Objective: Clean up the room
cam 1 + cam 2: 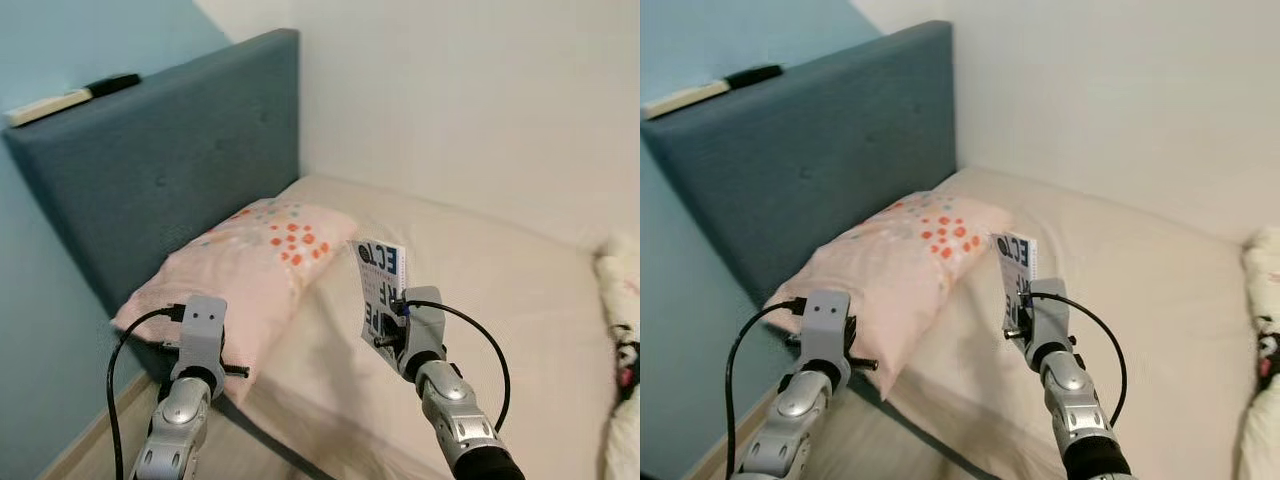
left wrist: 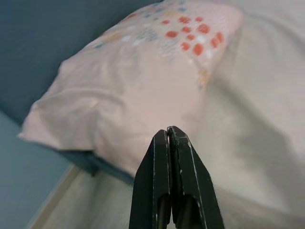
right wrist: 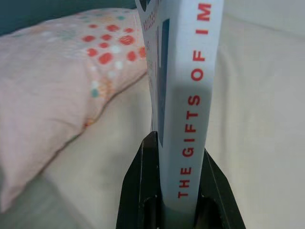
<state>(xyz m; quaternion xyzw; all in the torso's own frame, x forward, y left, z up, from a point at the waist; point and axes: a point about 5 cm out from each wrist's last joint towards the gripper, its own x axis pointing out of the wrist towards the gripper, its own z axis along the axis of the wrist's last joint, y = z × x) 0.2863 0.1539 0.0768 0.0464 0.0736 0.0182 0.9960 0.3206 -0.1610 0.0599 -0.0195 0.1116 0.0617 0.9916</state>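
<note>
Book (image 3: 188, 95) upright between the two black fingers (image 3: 138, 191) of the right gripper (image 1: 392, 325), clamped at its lower end, pale spine with red lettering turned to the wrist camera. Held above the cream sheet of the bed (image 1: 500, 300), just beside the far right corner of the pink pillow (image 1: 240, 270), not touching either. Left gripper (image 2: 171, 138) pressed shut on nothing, raised low in front of the pillow's outer end, near the bed edge. Pillow dotted orange and teal, lying against the blue padded headboard (image 1: 180, 150). On the headboard's top edge, a pale flat item and a dark one (image 1: 110, 84), too small to identify, perhaps remotes. White fluffy bedding (image 1: 625, 300) bunched at the far right.
</note>
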